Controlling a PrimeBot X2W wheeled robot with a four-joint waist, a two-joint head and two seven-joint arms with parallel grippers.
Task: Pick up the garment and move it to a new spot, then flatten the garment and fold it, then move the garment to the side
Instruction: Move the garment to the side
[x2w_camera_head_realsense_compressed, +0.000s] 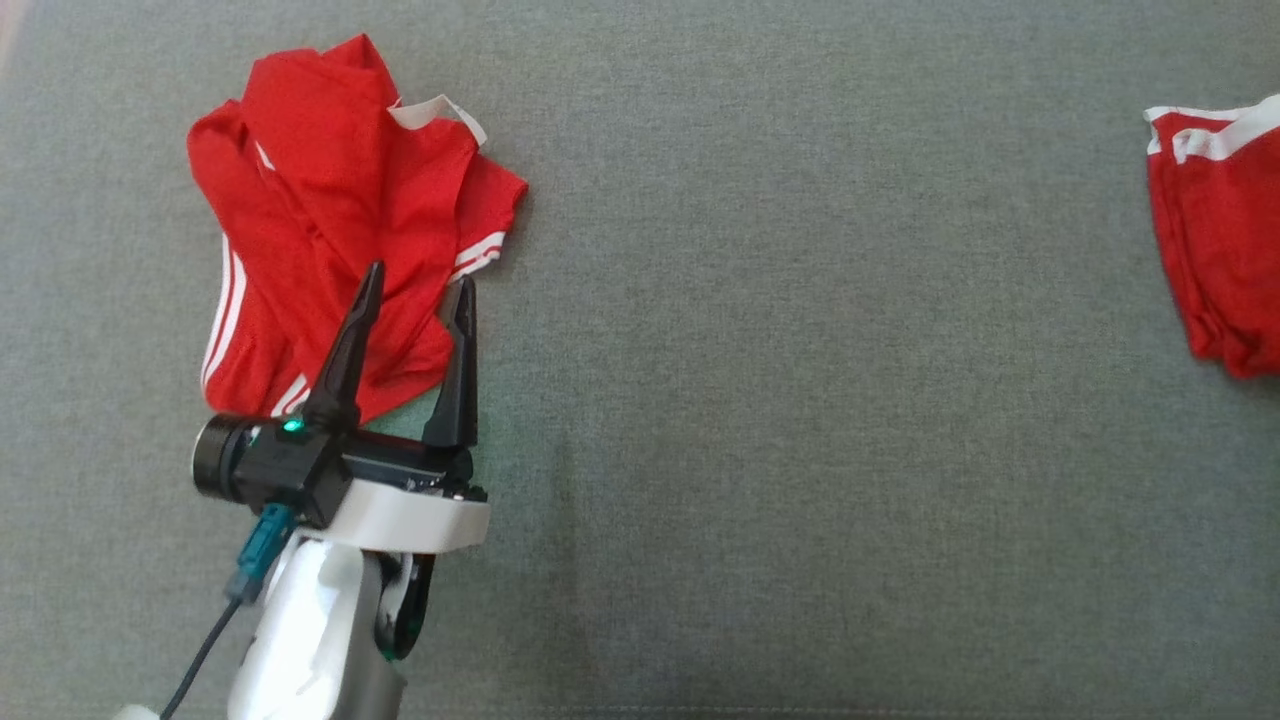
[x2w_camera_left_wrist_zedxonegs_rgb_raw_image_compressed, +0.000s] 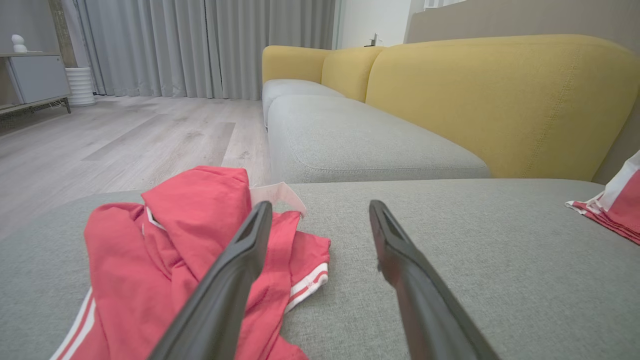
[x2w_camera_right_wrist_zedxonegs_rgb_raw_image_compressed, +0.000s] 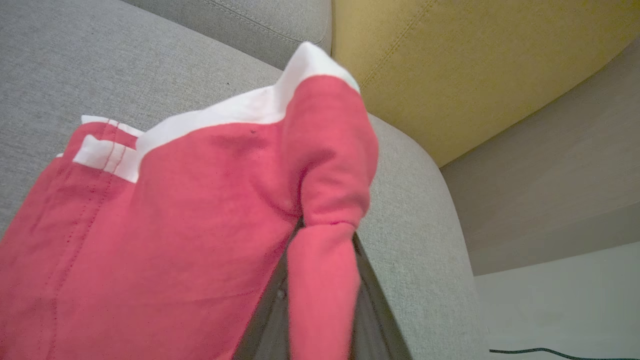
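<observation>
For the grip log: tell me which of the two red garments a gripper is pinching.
The red garment at the head view's right edge, pinched in the right gripper; the crumpled garment lies loose by the open left gripper.

Second garment (x2w_camera_head_realsense_compressed: 1215, 230): cut off by the head view's right edge, extent undetermined. Right gripper (x2w_camera_right_wrist_zedxonegs_rgb_raw_image_compressed: 326, 235): fingertips buried in this garment's fold, only the lower fingers (x2w_camera_right_wrist_zedxonegs_rgb_raw_image_compressed: 374, 312) exposed. Crumpled garment (x2w_camera_head_realsense_compressed: 330, 200): partly masked by left gripper (x2w_camera_head_realsense_compressed: 420, 277). White object (x2w_camera_left_wrist_zedxonegs_rgb_raw_image_compressed: 19, 43) on cabinet (x2w_camera_left_wrist_zedxonegs_rgb_raw_image_compressed: 35, 77): too small to identify.
</observation>
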